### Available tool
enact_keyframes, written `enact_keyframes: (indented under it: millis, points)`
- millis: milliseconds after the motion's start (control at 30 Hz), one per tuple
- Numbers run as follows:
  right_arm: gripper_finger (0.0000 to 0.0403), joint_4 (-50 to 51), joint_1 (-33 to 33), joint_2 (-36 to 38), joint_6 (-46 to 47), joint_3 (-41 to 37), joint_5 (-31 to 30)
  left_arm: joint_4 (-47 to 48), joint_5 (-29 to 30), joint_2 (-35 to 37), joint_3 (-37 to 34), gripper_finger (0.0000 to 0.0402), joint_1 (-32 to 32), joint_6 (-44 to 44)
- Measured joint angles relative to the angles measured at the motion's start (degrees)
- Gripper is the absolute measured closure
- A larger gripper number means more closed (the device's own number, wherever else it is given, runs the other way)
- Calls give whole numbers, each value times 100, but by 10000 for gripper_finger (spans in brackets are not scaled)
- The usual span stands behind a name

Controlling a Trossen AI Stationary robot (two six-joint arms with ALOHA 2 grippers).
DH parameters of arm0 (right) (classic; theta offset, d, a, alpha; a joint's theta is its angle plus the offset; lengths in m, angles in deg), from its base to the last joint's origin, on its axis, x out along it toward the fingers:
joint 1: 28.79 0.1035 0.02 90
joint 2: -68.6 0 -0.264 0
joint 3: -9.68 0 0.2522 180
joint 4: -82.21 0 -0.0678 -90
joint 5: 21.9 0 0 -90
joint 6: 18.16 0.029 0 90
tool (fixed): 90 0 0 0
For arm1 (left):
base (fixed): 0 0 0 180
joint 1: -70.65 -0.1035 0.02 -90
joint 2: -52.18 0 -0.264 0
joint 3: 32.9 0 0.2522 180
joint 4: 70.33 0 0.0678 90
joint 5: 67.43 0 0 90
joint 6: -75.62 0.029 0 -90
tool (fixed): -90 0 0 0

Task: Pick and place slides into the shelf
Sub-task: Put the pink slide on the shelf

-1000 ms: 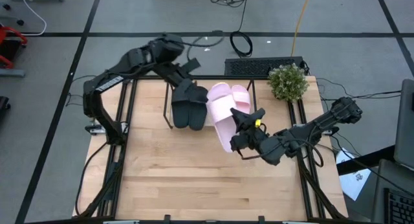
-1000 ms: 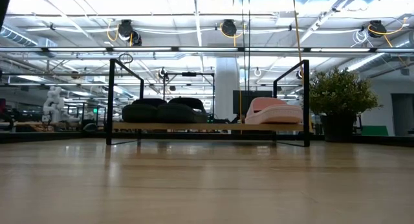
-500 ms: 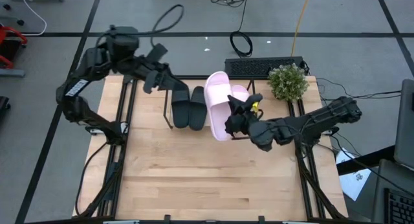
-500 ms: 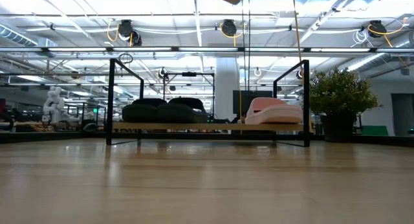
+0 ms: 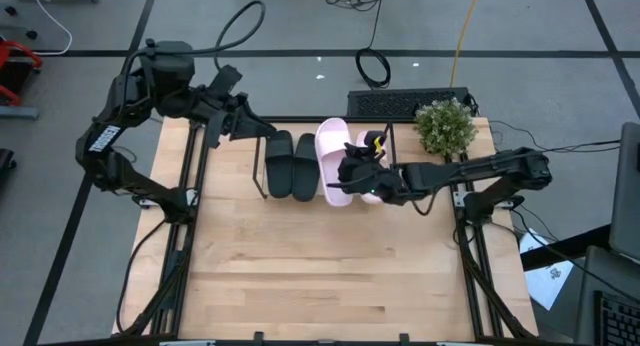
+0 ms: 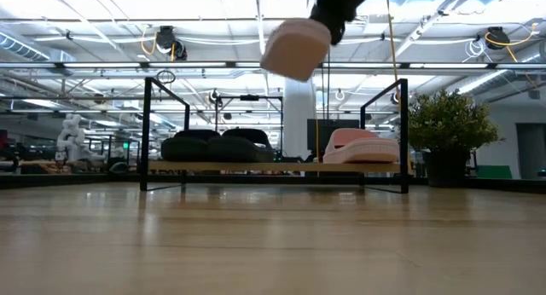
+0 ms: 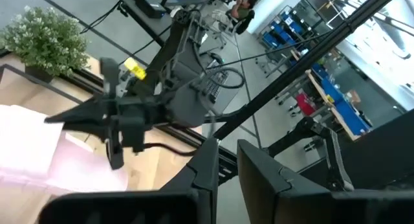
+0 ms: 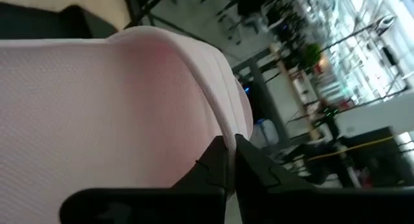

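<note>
In the high view my right gripper [image 5: 350,173] is shut on a pale pink slide [image 5: 334,154], which hangs over the shelf [image 6: 273,166] between the black pair [image 5: 292,165] and the other pink slide [image 5: 374,146]. The low view shows the held slide [image 6: 295,48] high above the shelf board. The black pair [image 6: 213,147] and the second pink slide [image 6: 360,146] rest on that board on their soles. My left gripper [image 5: 238,120] hovers off the shelf's far left corner. Its fingers [image 7: 208,164] stand a narrow gap apart with nothing between them. My right gripper pinches a thin pink edge [image 8: 223,130] on the slide's right-hand side, about halfway along it, between its two fingers. The fingers come nearly level from the table's right and lie across the slide. The slide is lifted clear above the shelf and sits tilted.
A potted plant [image 5: 445,126] stands at the table's far right corner, with a black keyboard [image 5: 408,102] behind the shelf. Black frame rails [image 5: 192,196] run along both table sides. The bare wooden tabletop [image 5: 320,266] spreads toward the near edge.
My right gripper has carried the pink slide left and toward the far edge, sinking and rolling. The slide has turned to lie lengthwise beside the black pair and now shows at the top of the low view. My left gripper has drawn back from the black slides, up and toward the far left.
</note>
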Motion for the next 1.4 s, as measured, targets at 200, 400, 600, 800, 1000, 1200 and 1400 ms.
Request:
enact_keyframes:
  millis: [200, 400, 600, 800, 1000, 1200, 1400]
  points:
    - [403, 22, -414, -22, 214, -631, 316, 3, 0, -2, 0, 350, 0, 200]
    - [403, -151, -687, -22, 320, -1086, 628, -1, 89, -2, 1, 350, 0, 278]
    - [403, -335, -892, -116, 305, -1111, 943, -5, 309, -2, 0, 350, 0, 345]
    - [403, -624, -1048, -329, 146, -1111, 1164, -7, 345, -4, 0, 350, 0, 345]
    - [403, -801, -1183, -678, 156, -1111, 1346, -53, 349, -4, 1, 350, 2, 340]
    - [403, -909, -1213, -1040, 183, -1113, 1212, -51, 367, -4, 0, 350, 0, 342]
    - [403, -1073, -1213, -1158, 144, -1111, 934, -51, 365, -4, 1, 350, 0, 343]
